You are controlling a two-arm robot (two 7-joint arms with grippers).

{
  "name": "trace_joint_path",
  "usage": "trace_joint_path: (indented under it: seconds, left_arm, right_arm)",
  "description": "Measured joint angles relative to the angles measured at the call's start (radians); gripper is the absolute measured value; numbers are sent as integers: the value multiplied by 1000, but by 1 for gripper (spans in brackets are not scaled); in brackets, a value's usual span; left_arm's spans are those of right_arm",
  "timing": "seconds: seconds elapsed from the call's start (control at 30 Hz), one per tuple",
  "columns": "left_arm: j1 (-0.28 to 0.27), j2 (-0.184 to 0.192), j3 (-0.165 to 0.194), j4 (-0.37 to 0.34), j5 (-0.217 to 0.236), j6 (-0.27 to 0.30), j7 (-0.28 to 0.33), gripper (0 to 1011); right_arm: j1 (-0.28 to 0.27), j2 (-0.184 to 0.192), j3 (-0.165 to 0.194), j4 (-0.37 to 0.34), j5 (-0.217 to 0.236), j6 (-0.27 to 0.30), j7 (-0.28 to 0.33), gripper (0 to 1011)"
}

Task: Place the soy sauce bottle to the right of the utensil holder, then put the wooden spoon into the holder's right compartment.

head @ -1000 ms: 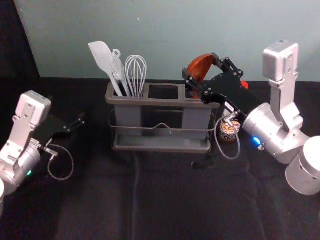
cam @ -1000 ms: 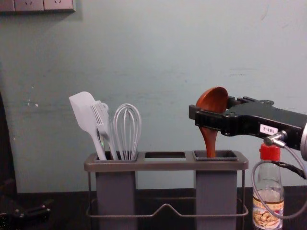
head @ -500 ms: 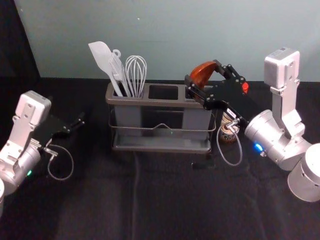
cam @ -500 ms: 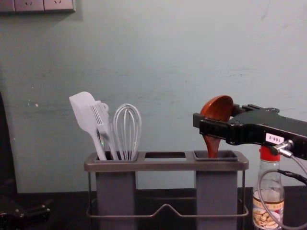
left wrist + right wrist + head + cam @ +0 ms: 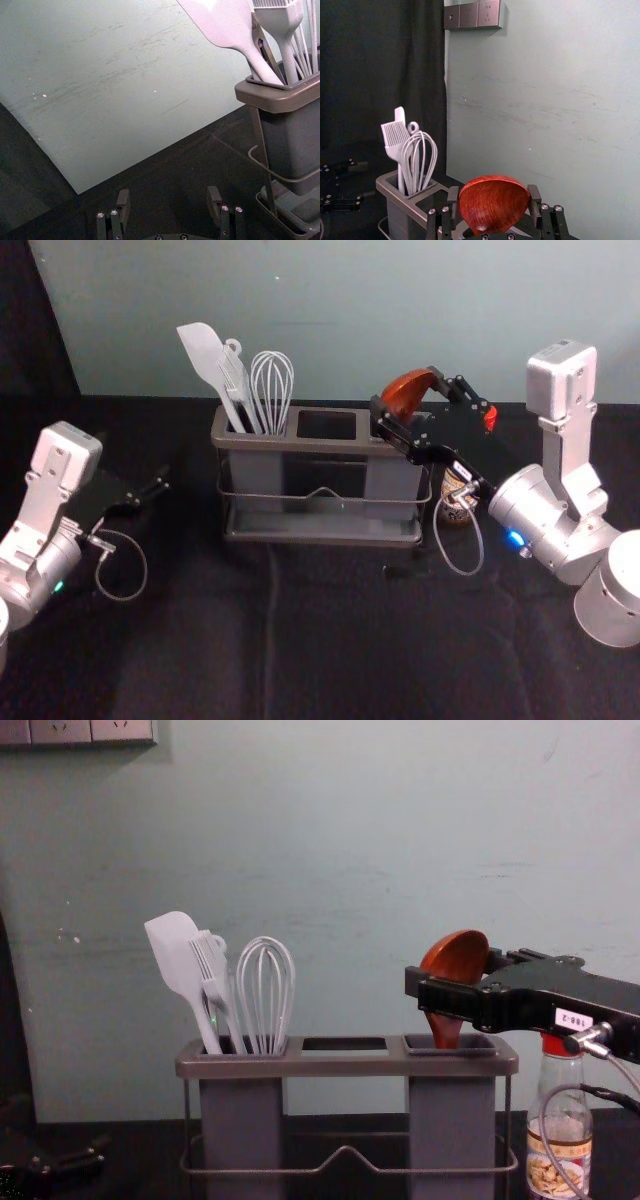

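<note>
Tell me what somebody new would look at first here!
Probably the red-brown wooden spoon, bowl up in the right gripper, its handle dipping into the right compartment of the utensil holder. Next, perhaps the pale whisk and spatula standing in the left compartment.

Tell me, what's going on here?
The robot's right hand holds the wooden spoon by its bowl, with the handle down in the right compartment of the utensil holder. The soy sauce bottle stands to the right of the holder. The left hand is open, off to the holder's left.
</note>
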State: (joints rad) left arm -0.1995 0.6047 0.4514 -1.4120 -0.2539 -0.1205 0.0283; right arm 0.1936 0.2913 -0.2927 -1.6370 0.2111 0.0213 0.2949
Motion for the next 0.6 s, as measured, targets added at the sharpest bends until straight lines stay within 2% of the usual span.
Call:
trace_joint_path:
  seconds: [0.23,0.3,0.47,0.6]
  left_arm:
    - [0,0,0,0,0,0,0,1005]
    - [0,0,0,0,0,0,0,1005]
    - [0,0,0,0,0,0,0,1005]
    - [0,0,0,0,0,0,0,1005]
  right_arm:
    - [0,1,0,0,0,-1,0,842]
    - [0,1,0,0,0,-2,0,916]
    - [1,1,-1,0,-1,-2,1,1004]
    - [1,1,-1,0,-1,-2,1,1004]
